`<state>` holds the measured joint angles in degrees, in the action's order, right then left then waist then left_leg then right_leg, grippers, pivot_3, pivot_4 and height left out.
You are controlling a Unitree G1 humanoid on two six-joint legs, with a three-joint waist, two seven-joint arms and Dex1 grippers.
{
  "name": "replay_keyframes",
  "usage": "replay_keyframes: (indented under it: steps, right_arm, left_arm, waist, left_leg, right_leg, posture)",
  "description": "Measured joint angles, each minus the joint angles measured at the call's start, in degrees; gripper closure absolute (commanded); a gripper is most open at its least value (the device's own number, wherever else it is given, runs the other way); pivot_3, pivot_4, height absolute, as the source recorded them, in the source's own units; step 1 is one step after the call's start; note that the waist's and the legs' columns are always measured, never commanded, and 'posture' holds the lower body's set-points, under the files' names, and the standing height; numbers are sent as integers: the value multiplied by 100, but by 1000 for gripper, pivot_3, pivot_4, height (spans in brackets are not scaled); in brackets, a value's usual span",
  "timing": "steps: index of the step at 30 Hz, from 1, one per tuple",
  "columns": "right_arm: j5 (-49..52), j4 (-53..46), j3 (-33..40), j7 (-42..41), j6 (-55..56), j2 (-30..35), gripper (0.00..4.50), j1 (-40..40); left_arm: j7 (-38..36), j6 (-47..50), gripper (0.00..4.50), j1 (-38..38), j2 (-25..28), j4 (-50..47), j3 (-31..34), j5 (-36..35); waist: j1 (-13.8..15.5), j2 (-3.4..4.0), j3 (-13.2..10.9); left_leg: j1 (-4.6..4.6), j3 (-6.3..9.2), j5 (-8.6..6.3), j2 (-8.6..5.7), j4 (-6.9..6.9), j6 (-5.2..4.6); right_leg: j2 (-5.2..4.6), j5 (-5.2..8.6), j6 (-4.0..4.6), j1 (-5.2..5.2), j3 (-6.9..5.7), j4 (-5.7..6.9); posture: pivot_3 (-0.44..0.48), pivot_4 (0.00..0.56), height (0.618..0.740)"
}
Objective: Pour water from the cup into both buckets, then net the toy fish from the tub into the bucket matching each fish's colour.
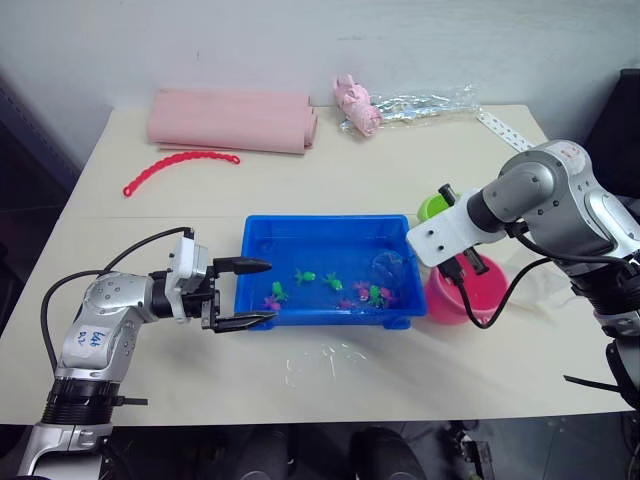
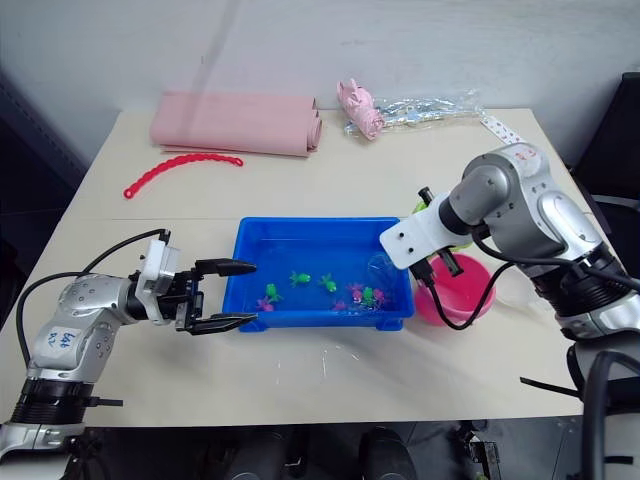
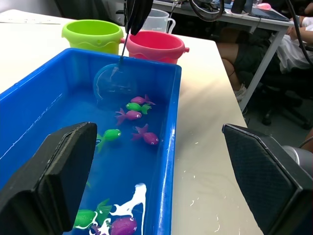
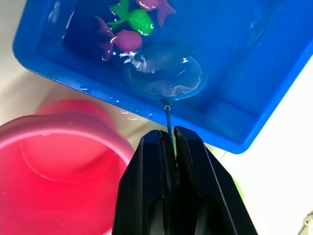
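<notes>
1. Near the middle of the head view I see the shallow bright blue plastic tub (image 1: 330, 272) sitting on the pale table (image 1: 330, 170).
2. Tiny green and pink toy fish (image 1: 340, 290) lie in the tub's water, mostly in the lower right part.
3. My right gripper (image 4: 172, 142) is clenched on the thin dark stick of the small round net with the blue rim (image 4: 165, 74).
4. The net's hoop is down inside the tub at its right end, close to a pink fish (image 4: 120, 41) and a green fish (image 4: 137, 20).
5. The pink round plastic bucket (image 1: 470, 292) stands just right of the tub, partly under my right arm.
6. The lime green round plastic bucket (image 1: 433, 207) peeks out behind that arm, at the tub's upper right corner.
7. My left gripper (image 1: 245, 294) hangs at the tub's left end with its black fingers spread wide, holding nothing.
8. At the top of the frame lie a folded pink cloth (image 1: 232, 120), a red bead chain (image 1: 178, 168) and a crinkled clear plastic bag (image 1: 420, 105).
</notes>
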<state>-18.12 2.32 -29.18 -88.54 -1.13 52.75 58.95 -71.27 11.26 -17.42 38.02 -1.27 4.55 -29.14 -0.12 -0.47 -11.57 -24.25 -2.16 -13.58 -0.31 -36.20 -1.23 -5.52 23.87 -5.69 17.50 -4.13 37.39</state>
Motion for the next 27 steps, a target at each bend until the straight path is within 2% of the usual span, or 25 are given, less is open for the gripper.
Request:
replay_keyframes:
  steps: [13, 27]
  right_arm:
    - [643, -652, -465, -74, -825, 323, 4500, 3]
    - [604, -596, -482, -91, -1185, 133, 4500, 121]
  left_arm:
    - [40, -5, 11, 43, 17, -1, 0, 0]
    - [61, -5, 11, 47, 16, -3, 0, 0]
  waist:
    - [-13, 0, 0]
    - [-16, 0, 0]
  left_leg:
    - [0, 1, 0, 1, 0, 0]
    - [0, 0, 0, 1, 0, 0]
  right_leg:
    - [0, 0, 0, 1, 1, 1]
    - [1, 0, 0, 1, 1, 2]
  posture:
    - [0, 150, 740]
    - [0, 150, 740]
